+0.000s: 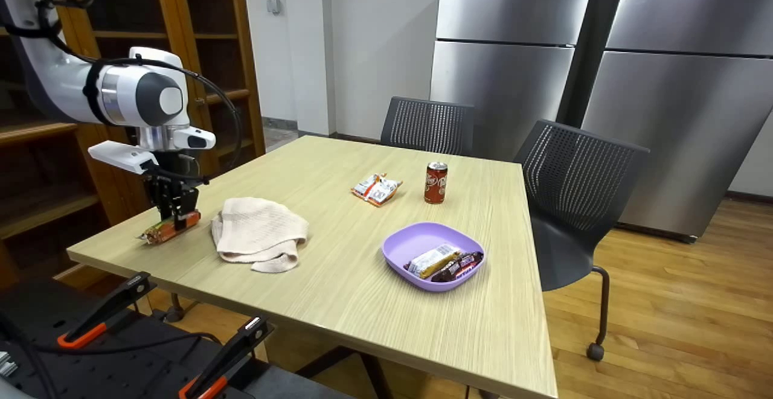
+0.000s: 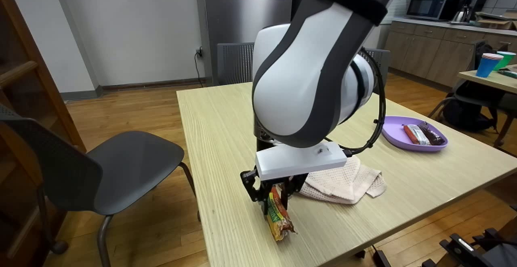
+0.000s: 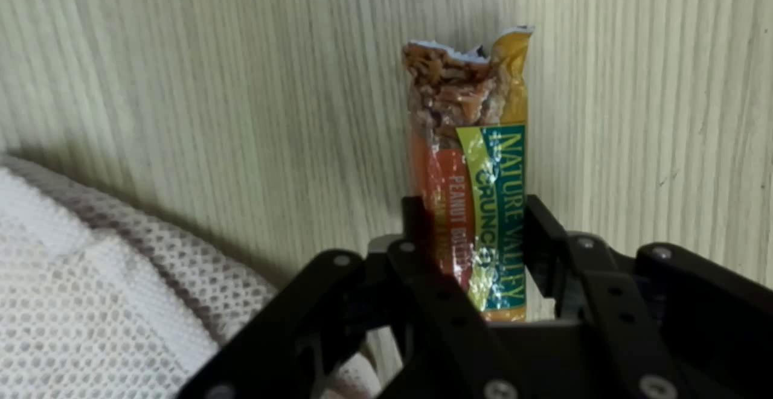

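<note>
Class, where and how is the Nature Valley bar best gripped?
Probably across the middle, from straight above, with the gripper pinching both long sides: the Nature Valley bar lies flat on the table, long and narrow, and the cloth beside it may crowd a low approach from that side.

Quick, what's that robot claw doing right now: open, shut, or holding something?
Gripper: closed, holding a Nature Valley Crunchy bar by its long sides.
</note>
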{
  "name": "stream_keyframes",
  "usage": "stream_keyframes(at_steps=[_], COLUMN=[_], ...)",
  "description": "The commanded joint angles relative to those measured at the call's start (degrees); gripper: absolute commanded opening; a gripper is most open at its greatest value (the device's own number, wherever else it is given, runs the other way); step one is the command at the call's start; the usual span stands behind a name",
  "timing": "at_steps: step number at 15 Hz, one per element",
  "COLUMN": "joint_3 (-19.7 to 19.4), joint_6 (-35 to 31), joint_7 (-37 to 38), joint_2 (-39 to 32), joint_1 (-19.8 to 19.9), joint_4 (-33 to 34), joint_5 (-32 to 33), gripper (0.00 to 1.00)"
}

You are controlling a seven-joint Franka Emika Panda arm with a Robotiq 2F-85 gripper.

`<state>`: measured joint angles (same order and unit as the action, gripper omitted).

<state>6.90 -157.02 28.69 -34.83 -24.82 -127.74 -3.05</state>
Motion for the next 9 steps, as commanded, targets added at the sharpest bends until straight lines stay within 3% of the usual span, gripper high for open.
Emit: stream_keyframes(at_steps=[1,9], joint_3=[0.2,-1.7], joint_6=[-1.1,-0.7], joint_7=[-0.7,-2.1], joint_2=[4.9,11.8], joint_1=[0.0,2.2], joint_4=[-3.2,-6.5], joint_5=[-1.4,-0.3], gripper=[0.16,0.16])
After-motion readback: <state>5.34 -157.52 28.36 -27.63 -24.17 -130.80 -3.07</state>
